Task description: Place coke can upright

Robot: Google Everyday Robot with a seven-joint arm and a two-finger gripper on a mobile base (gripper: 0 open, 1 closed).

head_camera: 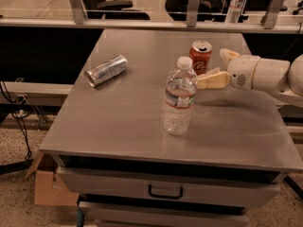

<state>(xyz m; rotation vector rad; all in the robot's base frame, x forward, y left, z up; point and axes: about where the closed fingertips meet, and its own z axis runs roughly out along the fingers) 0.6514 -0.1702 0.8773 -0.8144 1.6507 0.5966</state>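
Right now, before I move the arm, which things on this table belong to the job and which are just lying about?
Job:
coke can, upright toward the far side of the table
gripper, close beside the can, on the picture's right

Lying about:
silver-and-blue can, on its side
water bottle, upright, nearer the front
cardboard box, on the floor

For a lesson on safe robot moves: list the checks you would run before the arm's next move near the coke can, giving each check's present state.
1. Coke can standing upright on the table: ok.
2. Gripper at the can's right side, fingers spread apart: ok.
3. Fingers clear of the can: cannot tell; the near one ends close by its base.
4. Water bottle upright, left of the gripper, out of a retreat to the right: ok.
5. Silver can lying on its side far to the left, out of the way: ok.
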